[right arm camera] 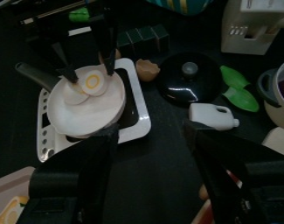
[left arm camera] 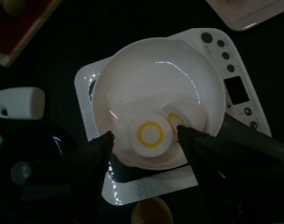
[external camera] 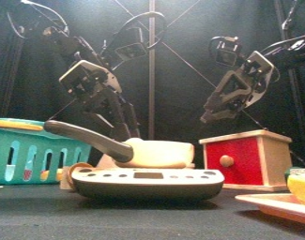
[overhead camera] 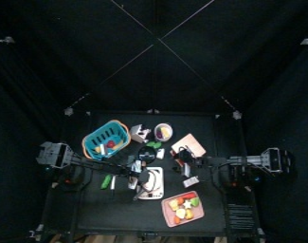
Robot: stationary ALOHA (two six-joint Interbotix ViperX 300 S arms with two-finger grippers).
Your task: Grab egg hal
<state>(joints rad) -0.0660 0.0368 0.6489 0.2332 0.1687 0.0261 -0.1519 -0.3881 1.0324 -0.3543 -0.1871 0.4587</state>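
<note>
One egg hal (left arm camera: 152, 133) lies flat, yolk up, in the white bowl (left arm camera: 155, 83), between the left gripper's (left arm camera: 150, 150) spread fingers.

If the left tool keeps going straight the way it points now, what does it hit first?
Most likely the egg hal, lying in the white bowl between the open left tool; depth is unclear.

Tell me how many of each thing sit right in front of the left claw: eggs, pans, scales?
Egg halves: 2, the egg halves, lying in the pan.
Pans: 1, the white pan, standing on the scale.
Scales: 1, the white kitchen scale.
Total: 4.
The left gripper hangs open above the egg halves.
</note>
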